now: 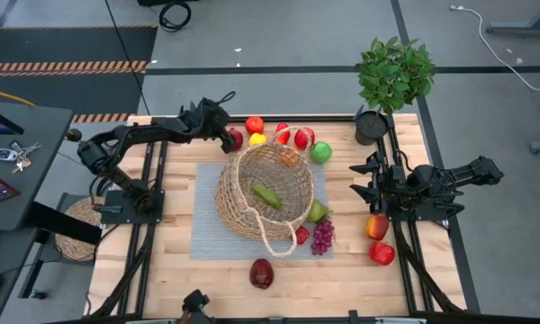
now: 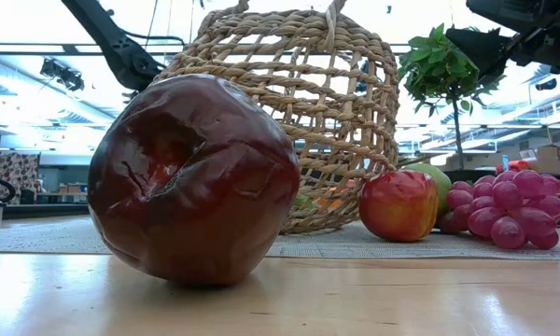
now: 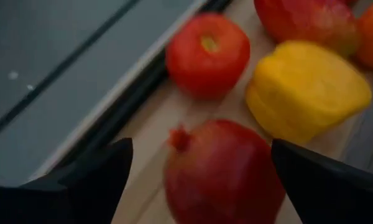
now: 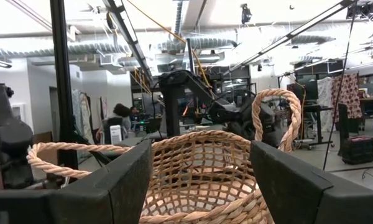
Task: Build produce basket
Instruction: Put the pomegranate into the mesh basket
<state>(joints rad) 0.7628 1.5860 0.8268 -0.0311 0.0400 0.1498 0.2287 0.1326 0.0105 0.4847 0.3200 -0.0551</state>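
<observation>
The woven basket stands upright on a grey mat, with a green piece inside it. At the far edge stand a dark red pomegranate, a red tomato and a yellow pepper. My left gripper is open, slanting down, with one finger on either side of the pomegranate and not touching it. My right gripper is open at the table's right, held above the table and facing the basket, with nothing between its fingers.
More red fruit and a green apple stand past the basket. Purple grapes, a green pear and two red apples lie near right. A dark red piece sits near the front edge. A potted plant stands far right.
</observation>
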